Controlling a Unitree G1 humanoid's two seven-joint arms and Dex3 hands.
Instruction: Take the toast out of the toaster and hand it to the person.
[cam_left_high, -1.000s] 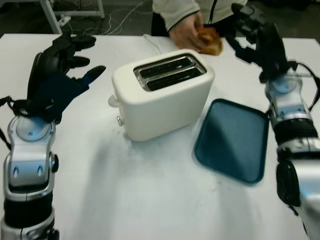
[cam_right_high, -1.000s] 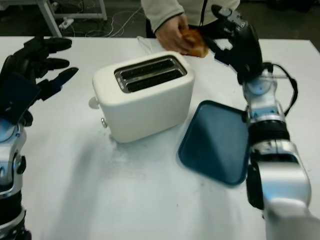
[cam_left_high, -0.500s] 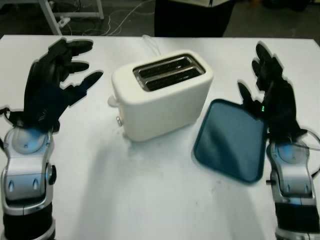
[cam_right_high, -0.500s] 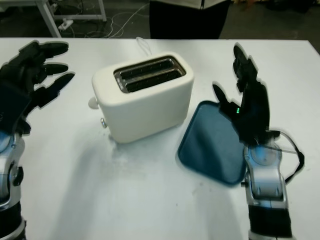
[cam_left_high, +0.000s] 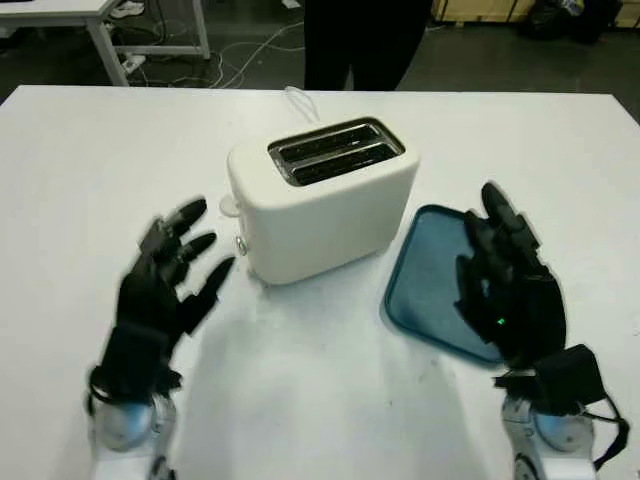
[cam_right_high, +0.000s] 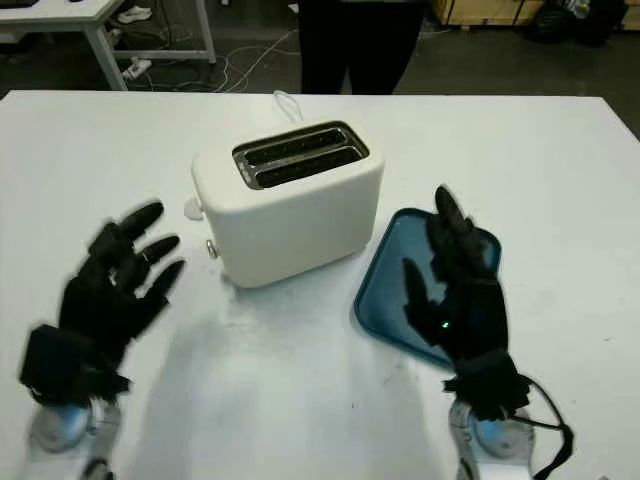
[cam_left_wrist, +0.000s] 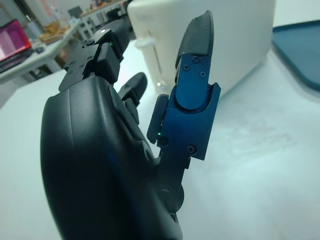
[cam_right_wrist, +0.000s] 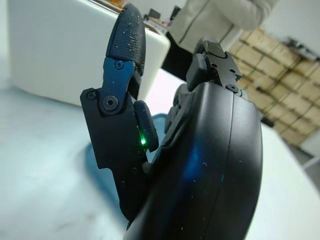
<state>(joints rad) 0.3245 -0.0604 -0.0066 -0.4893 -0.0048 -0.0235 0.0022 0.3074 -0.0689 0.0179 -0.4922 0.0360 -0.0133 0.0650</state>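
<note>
The white table (cam_left_high: 90, 170) is taking up most of the room in front of me. At its far edge a person (cam_left_high: 362, 40) in dark trousers is standing; in the right wrist view a light jacket is showing on this person.

The cream toaster (cam_left_high: 325, 200) is standing in the middle of the table, a little toward the far side. Its two slots (cam_left_high: 335, 152) are facing up and are looking dark inside; I cannot tell from here if any toast is sitting in them. A white cord (cam_left_high: 300, 100) is running from behind the toaster to the far edge.

Just beside the toaster, on the robot's right, a dark blue tray (cam_left_high: 425, 275) is lying flat on the table.

The left hand (cam_left_high: 165, 300) is hovering over the table near the front, on the robot's left of the toaster and apart from it. It is open and is holding nothing.

The right hand (cam_left_high: 510, 290) is hovering above the near part of the tray. It is also open and is holding nothing.
</note>
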